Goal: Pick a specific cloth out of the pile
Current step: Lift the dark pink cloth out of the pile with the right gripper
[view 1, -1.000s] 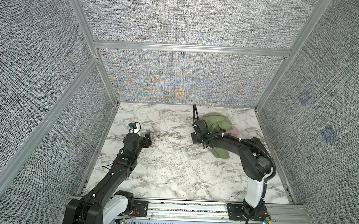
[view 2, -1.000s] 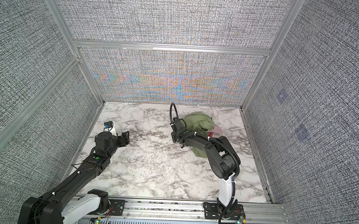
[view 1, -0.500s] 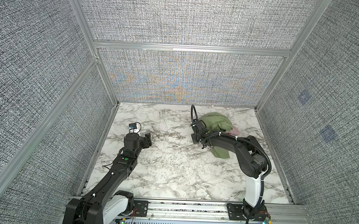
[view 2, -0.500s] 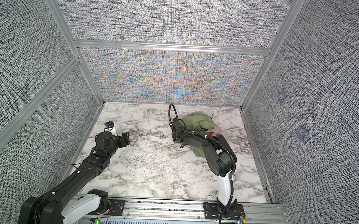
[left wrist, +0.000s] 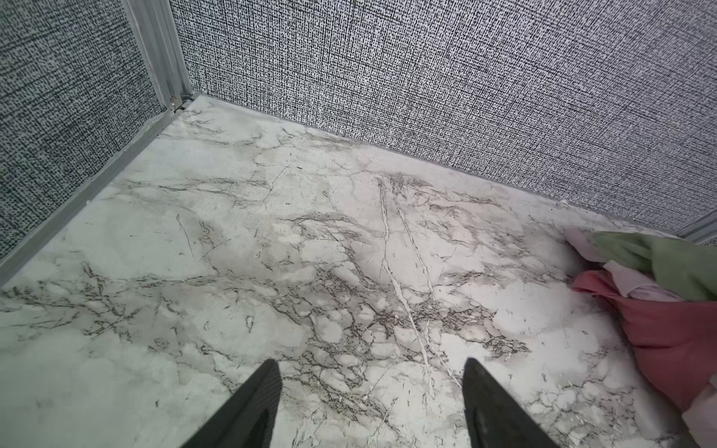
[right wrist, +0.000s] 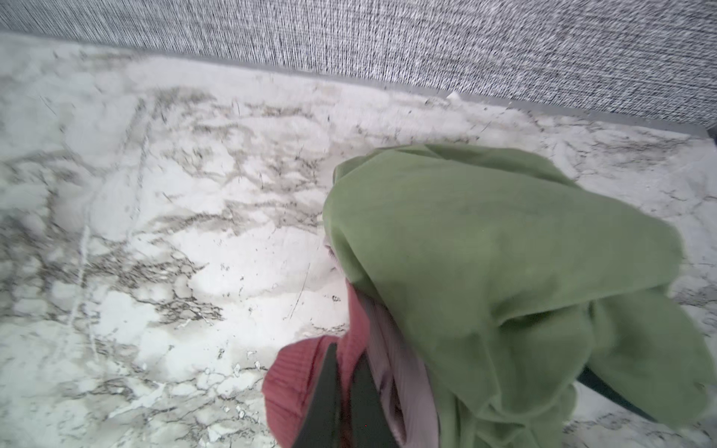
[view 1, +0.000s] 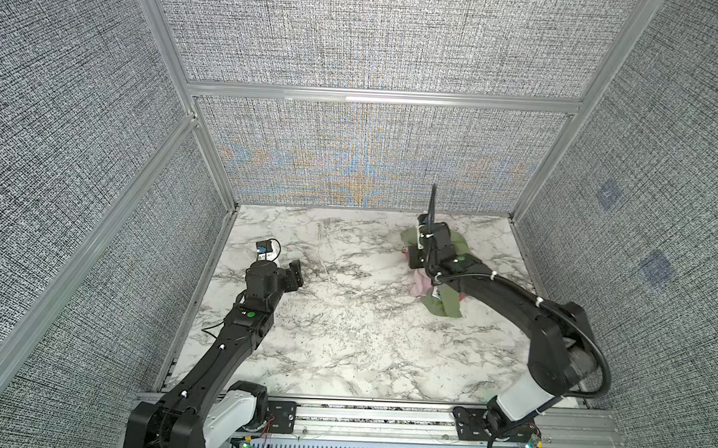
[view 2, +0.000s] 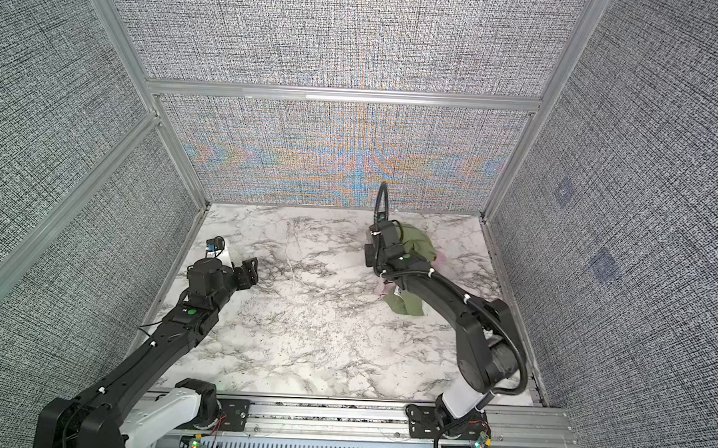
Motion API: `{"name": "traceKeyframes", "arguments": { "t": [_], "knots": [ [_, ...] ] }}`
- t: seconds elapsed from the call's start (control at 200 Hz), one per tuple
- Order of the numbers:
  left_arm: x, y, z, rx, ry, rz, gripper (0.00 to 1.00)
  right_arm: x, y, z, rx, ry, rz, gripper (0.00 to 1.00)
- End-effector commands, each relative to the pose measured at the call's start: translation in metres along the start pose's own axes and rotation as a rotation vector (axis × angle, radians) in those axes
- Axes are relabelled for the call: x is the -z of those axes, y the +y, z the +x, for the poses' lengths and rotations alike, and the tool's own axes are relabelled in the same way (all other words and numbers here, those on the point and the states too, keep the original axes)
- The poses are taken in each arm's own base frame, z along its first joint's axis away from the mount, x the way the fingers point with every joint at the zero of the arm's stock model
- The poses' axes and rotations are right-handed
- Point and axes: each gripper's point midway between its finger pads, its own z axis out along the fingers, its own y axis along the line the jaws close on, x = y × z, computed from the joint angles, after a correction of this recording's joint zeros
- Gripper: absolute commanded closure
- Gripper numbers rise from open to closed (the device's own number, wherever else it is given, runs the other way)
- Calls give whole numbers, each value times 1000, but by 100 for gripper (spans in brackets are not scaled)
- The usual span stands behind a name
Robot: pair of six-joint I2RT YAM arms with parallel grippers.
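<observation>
my right gripper (right wrist: 346, 355) is clamped on the rose-red cloth (right wrist: 295, 380), in the pile (view 1: 458, 241) by the counter's (view 1: 344, 336) back right corner. left gripper (left wrist: 372, 366) is just open.

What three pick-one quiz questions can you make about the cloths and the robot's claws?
1. Where is the pile? A far right of the table; B near left; C middle.
2. What colour is the top cloth? A blue; B green; C yellow.
3. The right claw is: A wide open; B shut on the red cloth; C holding a cup.
Answers: 1 A, it lies by the far right corner. 2 B, green drapes over the others. 3 B, its tips meet in red fabric.
</observation>
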Motion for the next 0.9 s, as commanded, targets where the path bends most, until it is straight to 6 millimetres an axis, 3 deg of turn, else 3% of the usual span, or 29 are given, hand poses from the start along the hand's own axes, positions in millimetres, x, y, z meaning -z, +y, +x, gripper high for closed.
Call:
{"name": "traceKeyframes", "arguments": {
  "t": [0.0, 0.165, 0.365, 0.641, 0.896],
  "knots": [
    [-1, -4, -8, -3, -5, 11, 24, 22, -5, -30, -63, -87, -91, 100],
    [-3, -11, -15, 7, -9, 33, 24, 54, -33, -61, -93, -141, -83, 100],
    [-4, -18, -29, 14, -31, 49, 24, 101, -48, -106, -117, -245, -127, 100],
    [5, -25, -50, 29, -76, 69, 25, 168, -38, -165, -103, -378, -228, 100],
    [15, -25, -68, 28, -91, 45, 25, 223, -6, -206, -85, -459, -422, 100]
  ]
}}
